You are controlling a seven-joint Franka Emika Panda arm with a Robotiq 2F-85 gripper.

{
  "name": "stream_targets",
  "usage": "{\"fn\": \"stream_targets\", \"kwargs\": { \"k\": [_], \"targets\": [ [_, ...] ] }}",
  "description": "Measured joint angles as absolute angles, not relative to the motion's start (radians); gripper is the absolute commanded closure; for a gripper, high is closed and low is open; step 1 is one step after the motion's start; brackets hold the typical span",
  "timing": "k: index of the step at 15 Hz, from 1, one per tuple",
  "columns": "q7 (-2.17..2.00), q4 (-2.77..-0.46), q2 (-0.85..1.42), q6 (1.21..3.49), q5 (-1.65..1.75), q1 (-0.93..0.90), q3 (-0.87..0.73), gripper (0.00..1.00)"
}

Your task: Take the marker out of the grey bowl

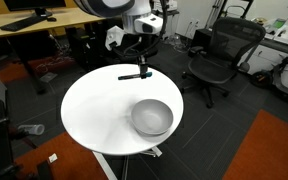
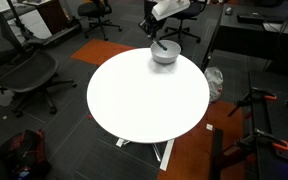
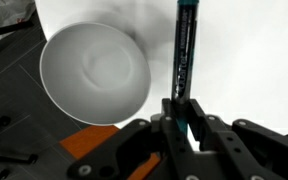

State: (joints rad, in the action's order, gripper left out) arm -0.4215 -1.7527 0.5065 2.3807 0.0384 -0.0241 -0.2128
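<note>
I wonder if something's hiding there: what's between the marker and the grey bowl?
Nothing: only bare round white tabletop separates the slim dark teal-banded marker, held by the end effector, from the round light-grey bowl, clearest in the wrist view.

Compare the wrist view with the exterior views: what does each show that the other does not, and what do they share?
Only the wrist view: close up, the jaws of the gripper shut on the marker, and its teal sections. Only an exterior view: the whole round tabletop and an office chair. Both: the grey bowl, the held marker outside it, and white tabletop.
</note>
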Motion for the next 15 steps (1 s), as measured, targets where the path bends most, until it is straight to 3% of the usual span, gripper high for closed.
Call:
{"fn": "stream_targets", "kwargs": {
  "k": [15],
  "targets": [
    [-0.458, -1.699, 0.595, 2.38, 0.028, -0.095, -0.096, 0.95]
  ]
}}
